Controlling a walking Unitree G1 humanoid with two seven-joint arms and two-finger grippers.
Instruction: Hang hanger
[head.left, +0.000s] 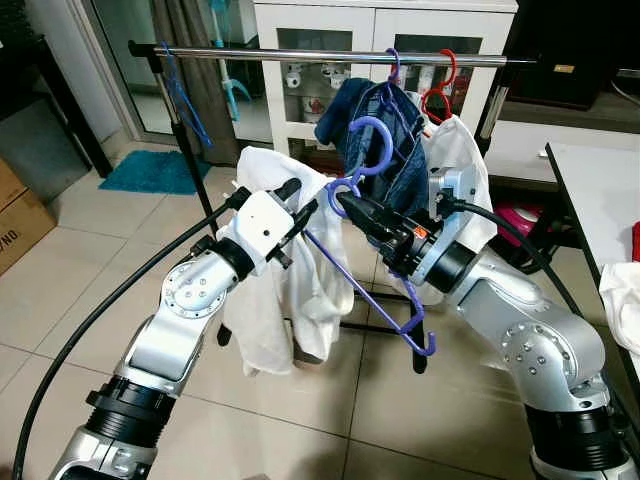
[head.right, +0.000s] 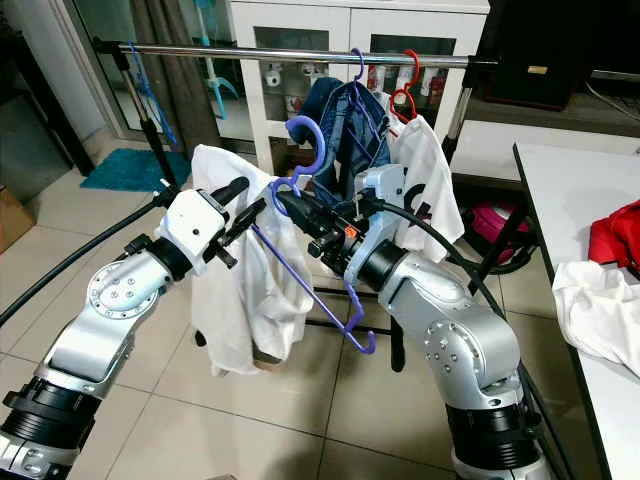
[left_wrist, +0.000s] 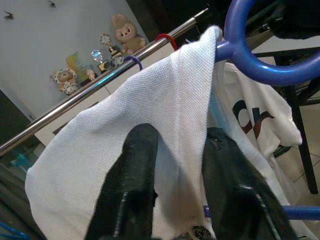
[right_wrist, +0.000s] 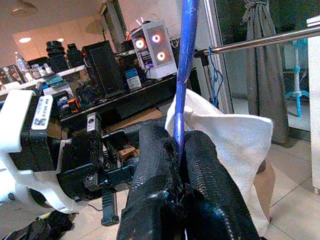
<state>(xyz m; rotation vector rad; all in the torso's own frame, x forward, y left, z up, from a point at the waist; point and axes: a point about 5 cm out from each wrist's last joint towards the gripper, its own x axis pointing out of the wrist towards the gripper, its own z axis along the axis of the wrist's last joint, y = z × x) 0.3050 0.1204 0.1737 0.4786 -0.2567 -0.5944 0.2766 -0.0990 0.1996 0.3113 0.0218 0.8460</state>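
A white knit shirt (head.left: 275, 290) draped over a blue plastic hanger (head.left: 372, 250) is at the left gripper (head.left: 297, 200) but not gripped, the two black fingers (left_wrist: 131, 170) standing open. To its right, the hanger's neck is clamped between the closed fingers of the right gripper (head.left: 345, 203), just below the hook. The hanger is held in mid-air in front of and below the chrome clothes rail (head.left: 300, 55), where a denim garment (head.left: 375, 135) and another white shirt (head.left: 462, 160) are hung.
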